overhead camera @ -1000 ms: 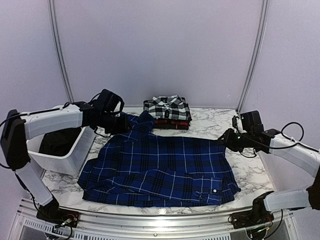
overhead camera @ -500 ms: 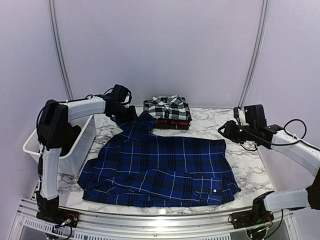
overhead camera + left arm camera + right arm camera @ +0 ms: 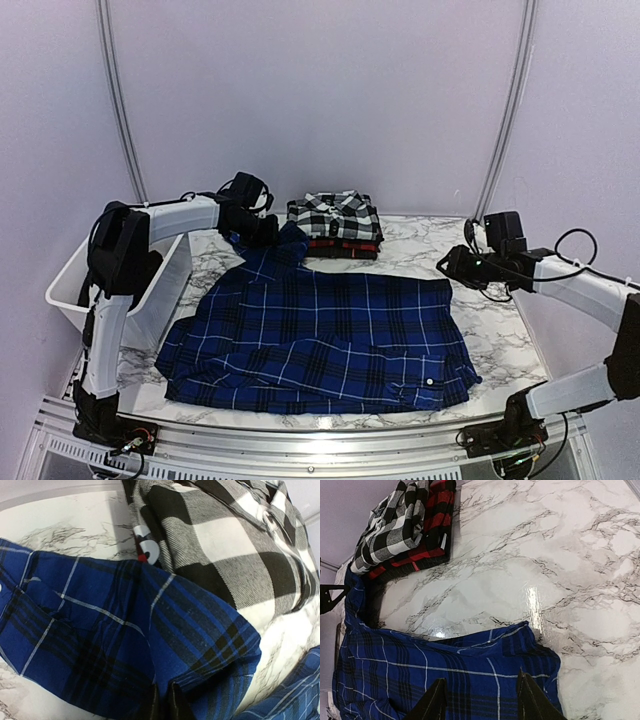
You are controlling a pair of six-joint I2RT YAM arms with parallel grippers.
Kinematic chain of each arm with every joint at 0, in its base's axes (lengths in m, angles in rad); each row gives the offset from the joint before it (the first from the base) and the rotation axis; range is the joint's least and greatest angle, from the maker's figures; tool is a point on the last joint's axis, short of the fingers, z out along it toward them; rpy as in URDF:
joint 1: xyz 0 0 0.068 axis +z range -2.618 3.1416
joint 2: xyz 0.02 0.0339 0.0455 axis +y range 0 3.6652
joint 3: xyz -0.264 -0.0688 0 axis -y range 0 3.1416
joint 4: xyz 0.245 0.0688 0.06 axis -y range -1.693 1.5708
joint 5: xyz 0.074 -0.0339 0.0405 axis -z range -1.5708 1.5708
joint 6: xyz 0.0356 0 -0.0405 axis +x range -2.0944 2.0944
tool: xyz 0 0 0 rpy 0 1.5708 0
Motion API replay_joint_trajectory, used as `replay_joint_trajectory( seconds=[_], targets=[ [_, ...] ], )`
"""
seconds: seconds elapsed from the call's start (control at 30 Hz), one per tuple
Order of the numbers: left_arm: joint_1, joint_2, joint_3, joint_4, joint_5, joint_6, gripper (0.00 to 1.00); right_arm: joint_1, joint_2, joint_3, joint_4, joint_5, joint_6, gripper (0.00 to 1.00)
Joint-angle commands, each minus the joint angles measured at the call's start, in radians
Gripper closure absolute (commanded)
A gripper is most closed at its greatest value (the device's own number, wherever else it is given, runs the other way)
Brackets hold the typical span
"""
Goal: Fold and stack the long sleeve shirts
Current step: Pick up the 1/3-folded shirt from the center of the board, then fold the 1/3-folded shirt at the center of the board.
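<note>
The left gripper [image 3: 264,229] is clamped on the blue shirt [image 3: 320,335]. In the left wrist view its two dark fingertips stand almost together at the bottom edge, with a fold of blue cloth pinched between them [image 3: 164,686]. The gripper holds the shirt's far left part, which is raised off the table [image 3: 500,335] into a peak just beside the folded stack.

The right gripper [image 3: 450,268] is released. Its fingers are spread wide in the right wrist view [image 3: 481,677], one on each side of the shirt's far right corner. They do not touch the cloth.

Position of the shirts:
- Blue shirt [image 3: 420,680] – spread over the middle of the marble-pattern table, its near edge close to the arm bases, with folds bunched at the near right corner.
- Black-and-white shirt [image 3: 335,213] – folded, collar up, on top of the stack at the far middle of the table.
- Red-and-black shirt [image 3: 345,245] – folded directly beneath it, with only its edges showing.

In the left wrist view the raised blue cloth [image 3: 90,645] overlaps the front of the black-and-white shirt [image 3: 225,545].

A white tub [image 3: 70,300] stands at the table's left edge, well apart from the stack.
</note>
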Motion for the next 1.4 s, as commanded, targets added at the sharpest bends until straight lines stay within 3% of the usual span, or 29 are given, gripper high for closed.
replay_joint_trajectory(
  seconds=[0.0,0.1,0.37,0.63,0.73,0.87,0.97,1.17,1.37],
  targets=[
    [0.003,-0.029,0.01,0.013,-0.016,0.034,0.94,-0.011,0.021,0.015,0.044,0.013,-0.029,0.57],
    [0.003,-0.07,-0.014,0.014,-0.038,0.054,1.0,-0.017,0.049,0.013,0.065,0.021,-0.032,0.57],
    [0.003,-0.175,-0.068,0.016,-0.083,0.111,1.0,-0.069,0.163,0.035,0.12,0.002,-0.027,0.54],
    [0.002,-0.252,-0.115,0.016,-0.049,0.147,1.0,-0.077,0.285,0.086,0.141,0.004,-0.038,0.44],
    [0.001,-0.289,-0.143,0.015,-0.021,0.153,1.0,-0.077,0.303,0.092,0.127,-0.01,-0.051,0.52],
    [-0.009,-0.368,-0.228,0.014,0.005,0.141,1.0,-0.061,0.255,0.051,0.126,-0.009,-0.056,0.87],
    [-0.035,-0.438,-0.33,0.015,0.019,0.125,1.0,-0.015,0.218,0.02,0.109,0.025,-0.065,0.97],
    [-0.099,-0.585,-0.616,0.016,0.005,0.046,1.0,0.07,0.19,-0.073,0.087,0.112,-0.048,1.0],
    [-0.154,-0.613,-0.799,0.038,-0.009,-0.029,1.0,0.081,0.19,-0.145,0.109,0.115,-0.018,0.98]
  ],
)
